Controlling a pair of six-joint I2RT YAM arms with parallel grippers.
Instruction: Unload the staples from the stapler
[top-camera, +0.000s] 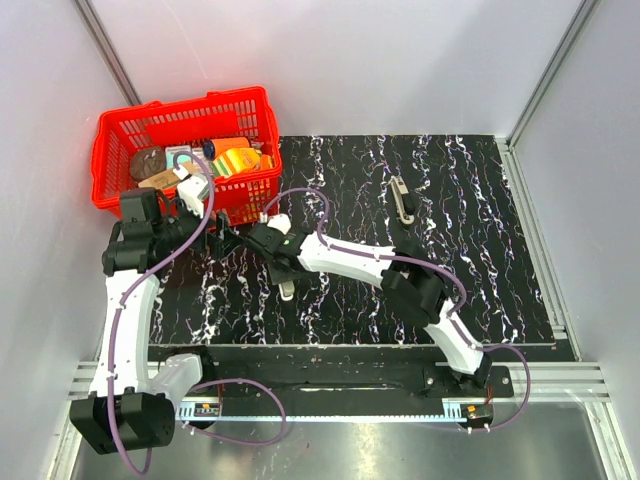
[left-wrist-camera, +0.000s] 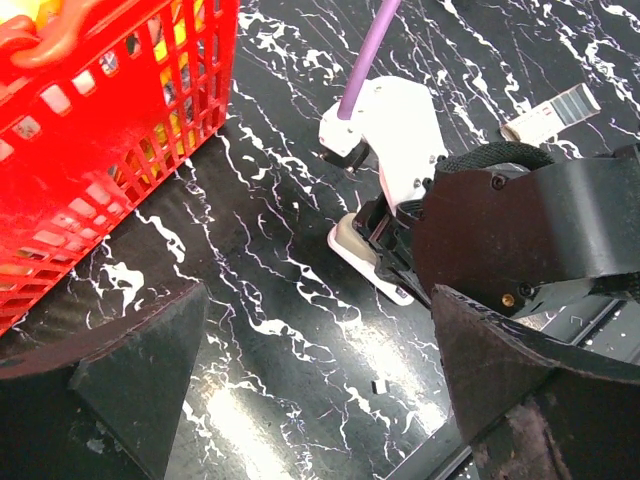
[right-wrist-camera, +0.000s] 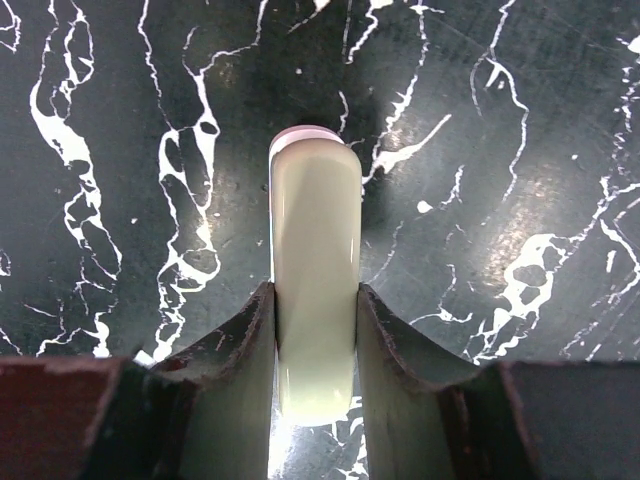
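The stapler (right-wrist-camera: 315, 290) is a cream-beige bar. My right gripper (right-wrist-camera: 316, 330) is shut on its two sides and holds it lengthwise just above the black marbled table. The left wrist view shows the same stapler (left-wrist-camera: 368, 258) low over the table under the right gripper's white wrist. My left gripper (left-wrist-camera: 320, 400) is open just to the left of it, with only bare table between its dark fingers (left-wrist-camera: 130, 380). In the top view the two grippers meet in front of the basket, the right gripper (top-camera: 250, 240) next to the left gripper (top-camera: 215, 243). A tiny silver staple bit (left-wrist-camera: 378, 386) lies on the table.
A red plastic basket (top-camera: 110, 170) full of small goods stands at the back left, close to the left arm. A pale bar with a grey striped strip (top-camera: 287, 290) lies on the mat below the right arm. A slim beige-and-dark bar (top-camera: 402, 200) lies further back right.
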